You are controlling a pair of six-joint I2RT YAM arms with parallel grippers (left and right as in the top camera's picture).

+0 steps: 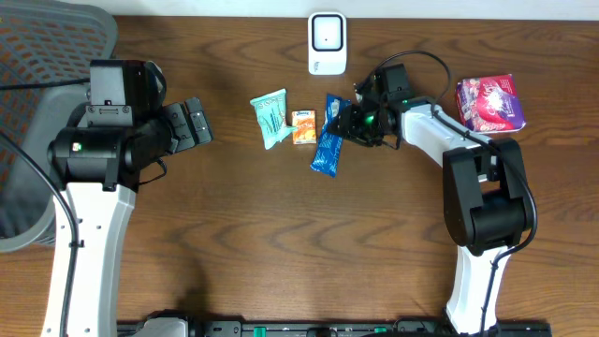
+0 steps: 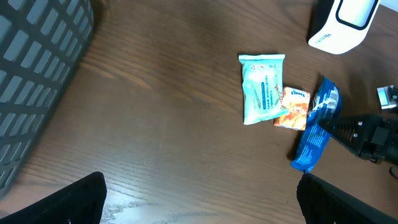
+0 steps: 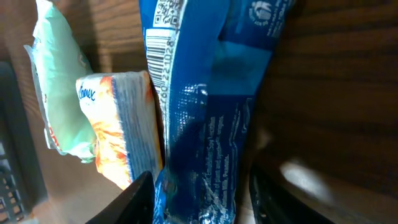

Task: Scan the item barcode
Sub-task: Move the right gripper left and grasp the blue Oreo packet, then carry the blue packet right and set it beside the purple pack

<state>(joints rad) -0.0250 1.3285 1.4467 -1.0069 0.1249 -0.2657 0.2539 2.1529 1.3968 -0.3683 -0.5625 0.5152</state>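
Observation:
A blue snack packet (image 1: 328,142) (image 2: 316,127) lies slanted on the wooden table, its upper end between the fingers of my right gripper (image 1: 348,122). In the right wrist view the packet (image 3: 205,93) fills the space between the jaws of that gripper (image 3: 202,193), which is still open around it; a barcode (image 3: 163,50) runs along its left edge. The white scanner (image 1: 327,42) (image 2: 342,25) stands at the table's far edge, just behind the packet. My left gripper (image 1: 197,122) (image 2: 199,199) hovers wide open over bare wood to the left, holding nothing.
A mint-green wipes pack (image 1: 271,117) (image 2: 262,87) (image 3: 59,93) and an orange tissue pack (image 1: 303,127) (image 2: 292,107) (image 3: 118,124) lie right beside the blue packet. A purple box (image 1: 489,103) sits at the far right. A grey plastic basket (image 1: 37,56) stands at the left edge.

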